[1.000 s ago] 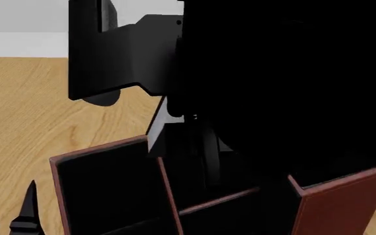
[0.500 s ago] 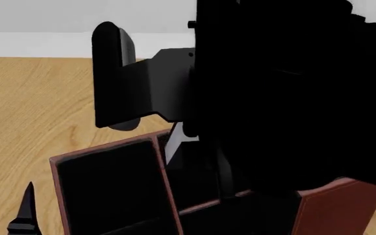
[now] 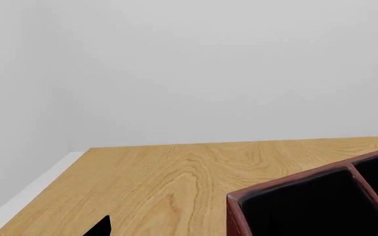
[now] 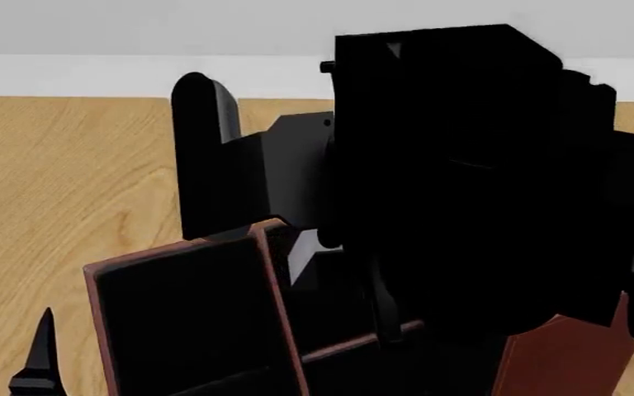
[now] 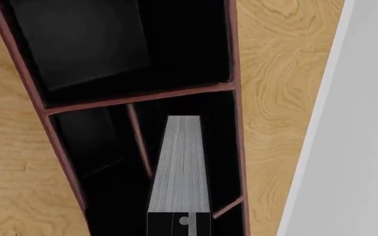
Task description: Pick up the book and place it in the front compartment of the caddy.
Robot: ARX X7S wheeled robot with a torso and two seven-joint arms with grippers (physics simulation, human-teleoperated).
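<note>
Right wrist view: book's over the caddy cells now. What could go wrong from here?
1. The book hangs on edge close beside a thin divider; a slight drift could land it on the rim or in the neighbouring cell.
2. The right arm blocks the back right part of the caddy in the head view, so alignment rests on the wrist camera alone.

one caddy [image 4: 174,322], dark red with a black inside, sits at the lower part of the head view. one book [image 5: 181,167] shows its pale page edge at the lower centre of the right wrist view. one wooden table [image 3: 149,182] lies beneath. three cells of the caddy show in the right wrist view.
</note>
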